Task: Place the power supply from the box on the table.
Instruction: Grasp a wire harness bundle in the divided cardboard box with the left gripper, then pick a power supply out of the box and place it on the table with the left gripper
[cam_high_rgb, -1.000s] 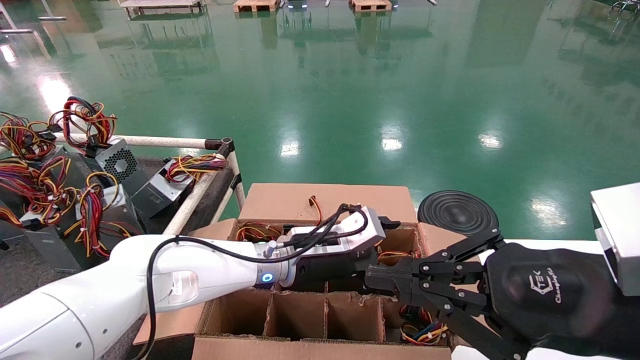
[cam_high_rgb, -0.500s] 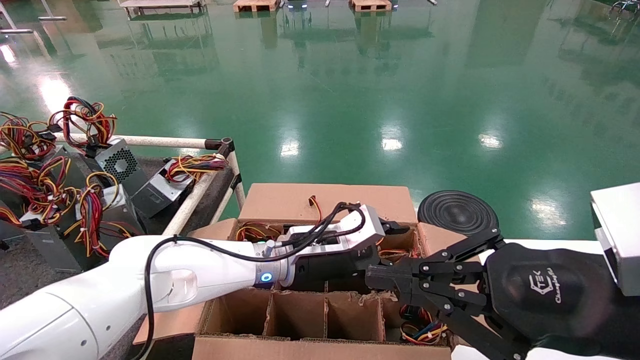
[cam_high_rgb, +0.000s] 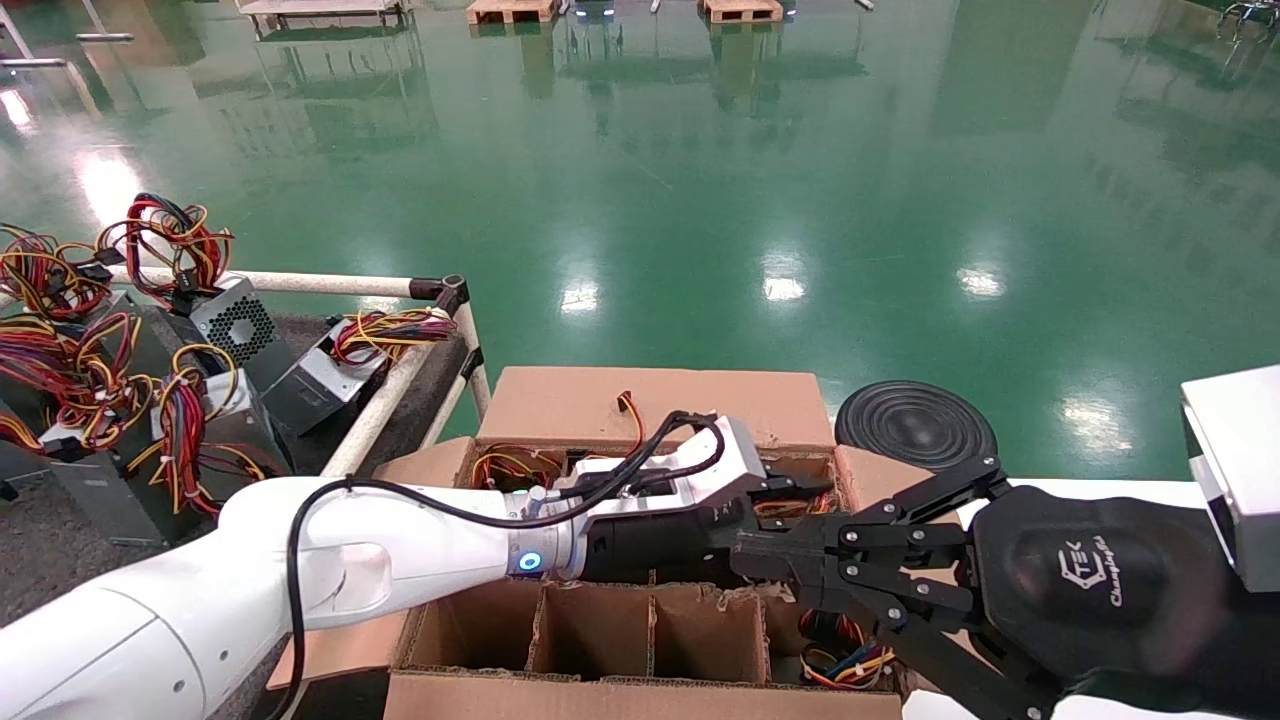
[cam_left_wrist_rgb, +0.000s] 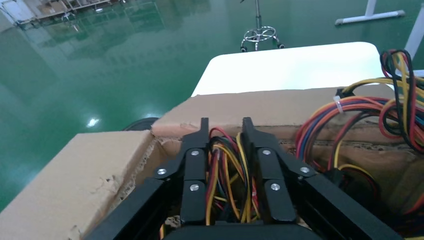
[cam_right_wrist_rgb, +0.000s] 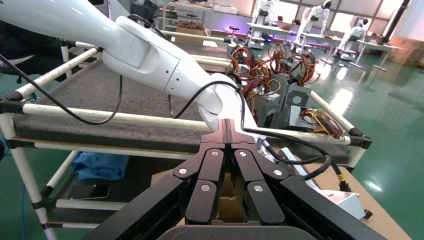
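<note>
The power supply's body is not showing clearly; what is showing is its bundle of red, yellow and black wires (cam_left_wrist_rgb: 227, 175), sitting in a far-row cell of the box (cam_high_rgb: 640, 400), toward the box's right side. The left end effector (cam_left_wrist_rgb: 223, 131) is reaching down into that cell, and in the left wrist view its two black fingers (cam_left_wrist_rgb: 192, 165) are standing slightly apart with the wires running between them; whether they are pressing on the wires cannot be told. In the head view the left end effector (cam_high_rgb: 800, 487) is lying low over the far row, its white arm stretching across the box from the robot's left. The near-row cells (cam_high_rgb: 590, 630) are showing bare cardboard, except the rightmost one, which is holding another coil of wires (cam_high_rgb: 845, 660). The right end effector (cam_high_rgb: 745, 555) is hanging just beside the left one, over the right side of the box, and its fingers (cam_right_wrist_rgb: 215, 165) are pressed together, tips touching, gripping nothing. To the robot's left, the table (cam_high_rgb: 40, 540) with its white tube rail (cam_high_rgb: 375, 410) is carrying several other grey power units (cam_high_rgb: 235, 320) with tangled wiring. A black ribbed disc (cam_high_rgb: 915, 425) is lying on the green floor (cam_high_rgb: 700, 200) just beyond the box's right far corner.
</note>
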